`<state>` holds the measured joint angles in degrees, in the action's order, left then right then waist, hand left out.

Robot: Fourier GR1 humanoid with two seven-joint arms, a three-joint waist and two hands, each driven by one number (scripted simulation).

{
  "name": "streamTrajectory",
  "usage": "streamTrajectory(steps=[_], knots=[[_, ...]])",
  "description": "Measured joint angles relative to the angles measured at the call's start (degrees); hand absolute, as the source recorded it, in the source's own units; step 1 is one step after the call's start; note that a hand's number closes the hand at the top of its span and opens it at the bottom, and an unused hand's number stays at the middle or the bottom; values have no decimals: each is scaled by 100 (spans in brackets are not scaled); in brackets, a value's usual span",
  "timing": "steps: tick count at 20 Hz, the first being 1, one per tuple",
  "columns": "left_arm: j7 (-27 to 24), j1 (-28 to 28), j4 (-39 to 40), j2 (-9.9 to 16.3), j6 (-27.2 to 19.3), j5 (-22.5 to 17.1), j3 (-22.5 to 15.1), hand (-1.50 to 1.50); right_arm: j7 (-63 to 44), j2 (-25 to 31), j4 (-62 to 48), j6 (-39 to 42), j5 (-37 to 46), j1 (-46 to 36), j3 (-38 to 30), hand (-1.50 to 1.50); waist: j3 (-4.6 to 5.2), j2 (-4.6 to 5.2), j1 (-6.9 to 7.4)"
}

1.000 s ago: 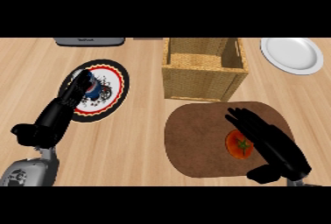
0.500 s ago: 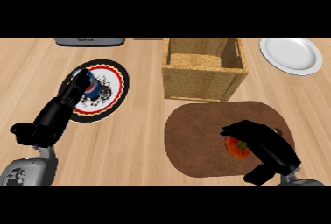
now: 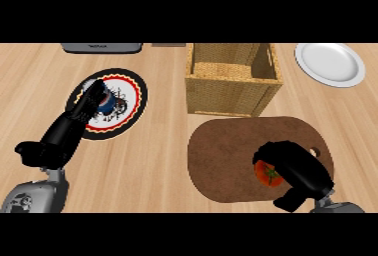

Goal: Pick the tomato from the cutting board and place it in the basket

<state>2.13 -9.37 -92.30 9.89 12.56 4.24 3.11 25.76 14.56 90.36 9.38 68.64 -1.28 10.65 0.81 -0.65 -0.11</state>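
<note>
Gripping tomato [image 3: 266, 174] on board [image 3: 229, 155]: right hand [image 3: 299, 165], fingers curled round it. Left hand [image 3: 77, 117] straight-fingered over patterned plate [image 3: 133, 92]. Basket [image 3: 230, 92] behind board.

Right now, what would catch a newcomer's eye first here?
The right hand, curled round the red tomato on the oblong brown cutting board at lower right. Behind it stands the woven basket, and the left hand lies over a patterned plate at left.

Both hands were matte black, with thick, segmented fingers. The left hand [image 3: 70, 131] joined a rounded grey metal forearm [image 3: 31, 196] showing dark round fittings. The right hand [image 3: 299, 170] ended at a similar grey wrist [image 3: 341, 208].
</note>
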Motion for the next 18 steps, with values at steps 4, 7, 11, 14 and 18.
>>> streamTrajectory(steps=[4,7,11,14,18], knots=[[17,-83,62,-2,15,-11,13,0,-1156,-617,217,328,696,-79,704,150,37,-8,12],[14,-150,127,-8,32,-7,-6,0,-2271,-852,249,606,890,-124,1273,150,56,0,58],[2,-149,124,-27,67,-20,-42,0,-3692,-1048,345,556,760,-187,2154,150,34,8,140],[-51,-175,154,-46,46,16,-62,0,-4645,-1221,374,276,262,-235,2809,150,-17,43,179],[-44,-208,189,-45,65,2,-57,0,-5614,-1366,653,-393,-691,-307,3575,150,-63,73,211]])
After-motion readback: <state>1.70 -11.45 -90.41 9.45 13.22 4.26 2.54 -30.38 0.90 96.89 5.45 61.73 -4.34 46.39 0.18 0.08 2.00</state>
